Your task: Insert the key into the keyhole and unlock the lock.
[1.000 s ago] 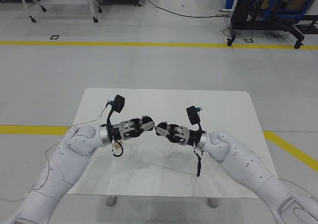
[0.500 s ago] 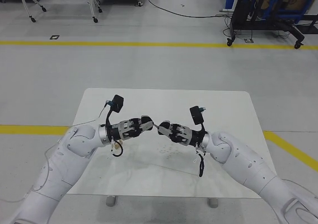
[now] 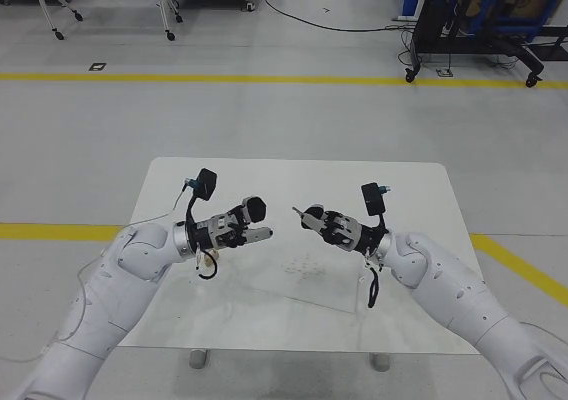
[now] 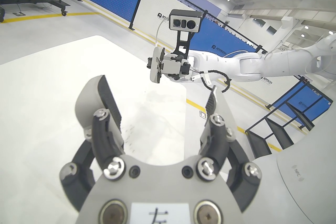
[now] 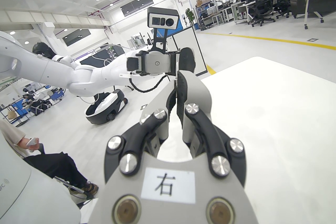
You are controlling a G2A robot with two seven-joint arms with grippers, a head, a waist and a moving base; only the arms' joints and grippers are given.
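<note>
My left gripper (image 3: 262,222) hovers over the middle of the white table (image 3: 394,300), a little left of centre. It is open, and in the left wrist view (image 4: 157,84) I see nothing between its ribbed pads. My right gripper (image 3: 302,213) hangs a short way to its right, pointing at it with a small gap between the two. It is shut, its fingers (image 5: 183,88) pressed flat together, and I can make out a thin thing between them. The left wrist view shows the right gripper (image 4: 155,66) farther off, above the tabletop.
Faint dark scuff marks (image 3: 299,265) lie on the tabletop just in front of the two grippers. Each wrist carries a black camera bracket (image 3: 206,182) (image 3: 372,196) that sticks up behind its gripper.
A second ago the two grippers met tip to tip over the table's centre. They have since drawn apart, the right one going right and back. The left gripper has opened.
</note>
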